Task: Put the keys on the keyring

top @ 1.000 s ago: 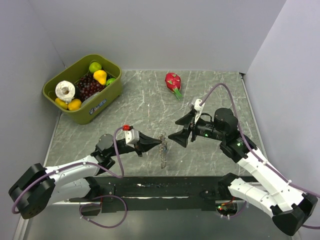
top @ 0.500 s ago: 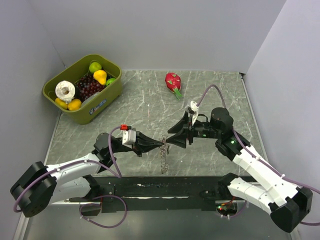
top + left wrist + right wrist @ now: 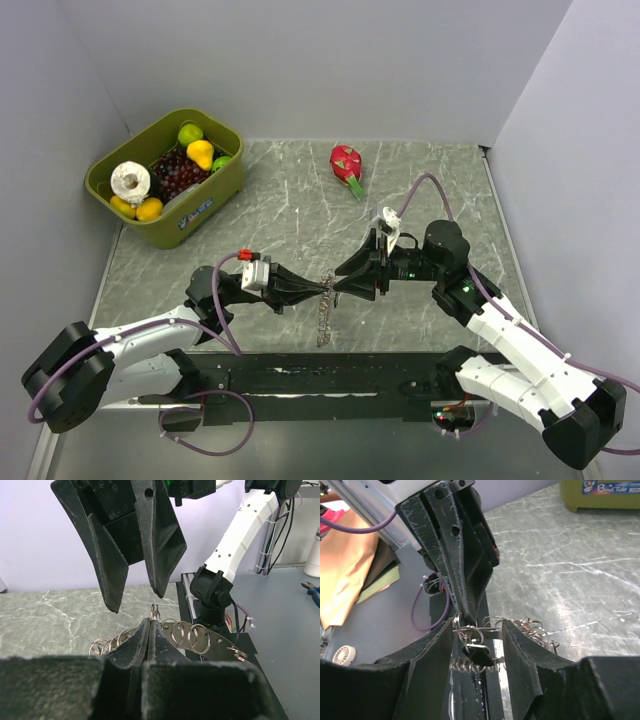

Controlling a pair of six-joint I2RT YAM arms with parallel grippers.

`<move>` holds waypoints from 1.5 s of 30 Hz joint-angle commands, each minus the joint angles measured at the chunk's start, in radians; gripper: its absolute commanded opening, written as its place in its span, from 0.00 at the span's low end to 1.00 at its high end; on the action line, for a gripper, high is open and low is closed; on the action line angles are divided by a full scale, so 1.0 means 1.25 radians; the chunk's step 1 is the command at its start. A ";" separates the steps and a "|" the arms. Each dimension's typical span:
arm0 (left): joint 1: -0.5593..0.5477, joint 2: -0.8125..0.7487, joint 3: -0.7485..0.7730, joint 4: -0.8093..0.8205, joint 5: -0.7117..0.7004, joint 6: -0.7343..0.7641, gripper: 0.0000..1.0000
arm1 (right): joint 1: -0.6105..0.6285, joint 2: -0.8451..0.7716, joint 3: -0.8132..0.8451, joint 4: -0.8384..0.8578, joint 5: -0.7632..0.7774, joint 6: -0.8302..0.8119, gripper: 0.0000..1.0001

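Observation:
My left gripper (image 3: 322,288) is shut on the keyring (image 3: 325,315), which hangs from its tip above the table's near middle. In the left wrist view its closed fingertips (image 3: 151,625) pinch a small ring, and the keyring's metal band (image 3: 215,640) carries several split rings. My right gripper (image 3: 342,285) faces it tip to tip. Its jaws (image 3: 477,625) stand apart either side of a black-headed key (image 3: 479,655) dangling from small rings, not touching it. The coiled rim (image 3: 465,666) shows below. From the left wrist the right gripper (image 3: 136,602) hangs just above.
A green bin (image 3: 222,190) of fruit stands at the back left. A red dragon fruit (image 3: 347,162) lies at the back centre. The black base rail (image 3: 330,370) runs along the near edge, right under the hanging keyring. Walls close in on three sides.
My right gripper has moved left up to the left gripper's tip and its jaws have narrowed around the hanging key. The left gripper rose slightly, staying shut.

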 commanded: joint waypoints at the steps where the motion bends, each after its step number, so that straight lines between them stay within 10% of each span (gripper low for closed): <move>1: 0.002 -0.021 0.039 0.084 0.007 -0.013 0.01 | -0.004 -0.010 -0.010 0.062 -0.028 0.016 0.52; 14: 0.002 -0.022 0.051 0.068 0.012 -0.010 0.01 | -0.003 0.047 0.008 0.061 -0.107 0.025 0.65; 32: 0.001 -0.032 0.054 0.044 0.012 0.002 0.01 | -0.004 0.027 0.025 0.005 -0.041 -0.005 0.00; 45: 0.001 -0.084 0.125 -0.207 0.027 0.122 0.14 | -0.003 0.048 0.107 -0.147 -0.037 -0.104 0.00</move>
